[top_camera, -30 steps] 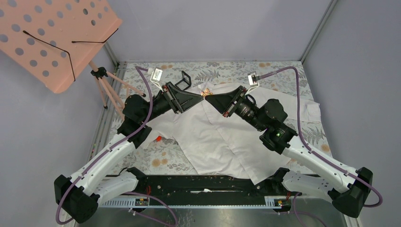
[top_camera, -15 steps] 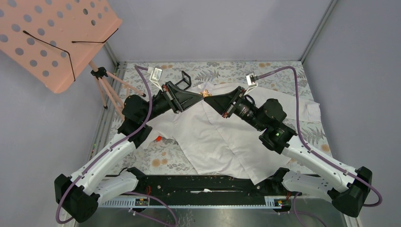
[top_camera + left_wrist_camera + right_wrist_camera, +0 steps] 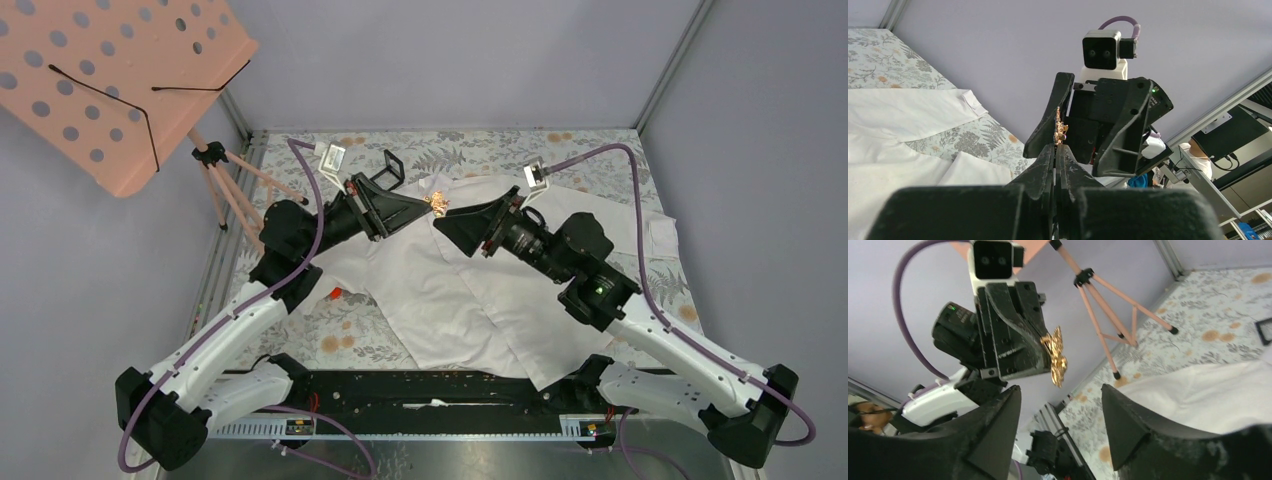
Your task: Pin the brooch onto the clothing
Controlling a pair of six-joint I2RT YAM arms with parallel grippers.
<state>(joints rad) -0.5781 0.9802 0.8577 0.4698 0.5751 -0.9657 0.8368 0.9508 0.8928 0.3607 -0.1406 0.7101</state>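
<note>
Top external, left tool (image 3: pixel 429 205) aloft, pinching brooch (image 3: pixel 438 203)

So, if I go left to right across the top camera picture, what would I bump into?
Pink board → tripod → red block → black case → brooch → right arm. The shirt and left arm spread too wide to place.
</note>
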